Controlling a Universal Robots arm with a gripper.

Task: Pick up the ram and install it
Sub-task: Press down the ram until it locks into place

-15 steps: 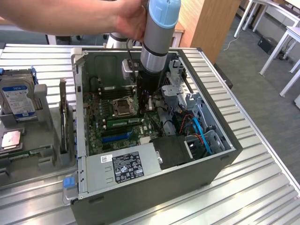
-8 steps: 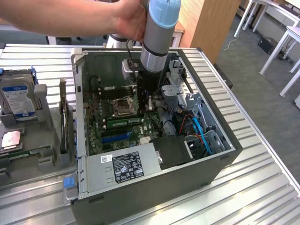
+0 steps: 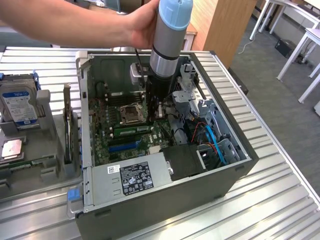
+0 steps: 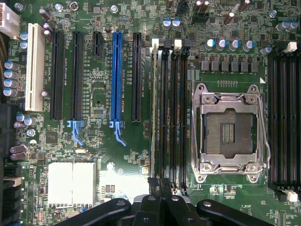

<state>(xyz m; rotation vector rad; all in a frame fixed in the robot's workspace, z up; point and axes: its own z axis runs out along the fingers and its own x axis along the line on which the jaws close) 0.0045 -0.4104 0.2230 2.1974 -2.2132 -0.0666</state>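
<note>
My closed gripper (image 4: pixel 162 207) hovers over the motherboard (image 4: pixel 99 150); the ram (image 3: pixel 131 129) sits seated, long axis parallel to the neighbouring memory slots (image 4: pixel 174 113).

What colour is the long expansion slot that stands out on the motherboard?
Blue; the expansion slot shows best in the wrist view.

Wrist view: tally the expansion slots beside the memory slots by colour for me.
White slot: 1
Blue slot: 1
Black slots: 4 (three long, one short)
Total: 6
</note>
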